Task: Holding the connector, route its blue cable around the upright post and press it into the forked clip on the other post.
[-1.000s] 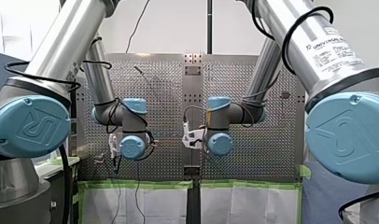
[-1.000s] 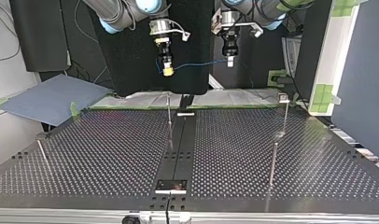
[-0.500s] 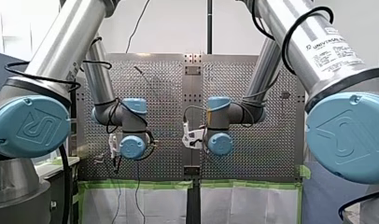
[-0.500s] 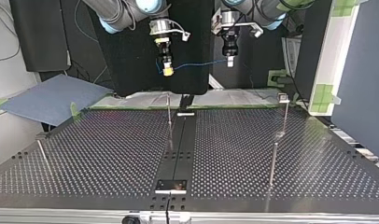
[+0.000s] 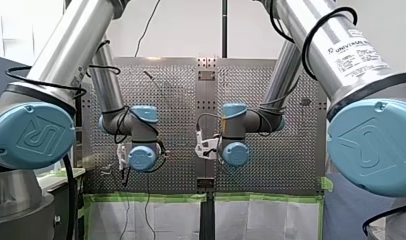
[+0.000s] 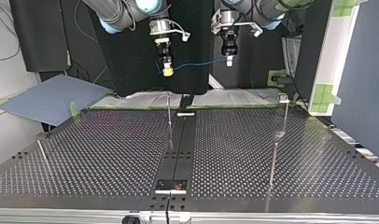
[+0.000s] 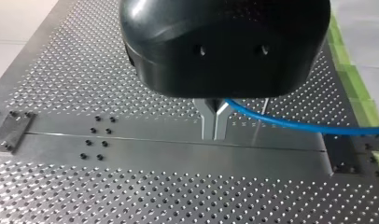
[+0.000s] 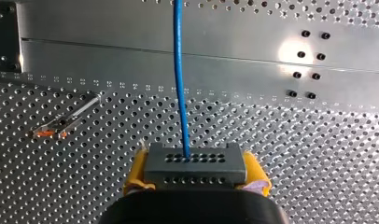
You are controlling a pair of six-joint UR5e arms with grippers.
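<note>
My right gripper (image 8: 195, 171) is shut on a grey connector (image 8: 195, 161), held between its yellow pads. A blue cable (image 8: 179, 70) leaves the connector's face and runs ahead over the table. In the top view the cable (image 6: 199, 64) spans in the air from my right gripper (image 6: 167, 71) across to my left gripper (image 6: 229, 61). My left gripper (image 7: 214, 136) has its metal fingers shut, with the cable (image 7: 281, 122) pinched near their base and trailing off sideways. Both grippers hang high above the table's far edge. A thin upright post (image 6: 169, 112) stands below them; a post topped with a forked clip (image 6: 284, 98) stands at the top view's right.
A shorter post (image 6: 273, 163) stands in front of the clip post, and a leaning pin (image 6: 43, 154) at the top view's left. A dark centre strip (image 6: 178, 149) divides the perforated table (image 6: 108, 158). Green tape (image 5: 151, 197) lines the table's edge.
Both grippers have stayed still in the top view, the cable still stretched between them. Neither grip has changed.
</note>
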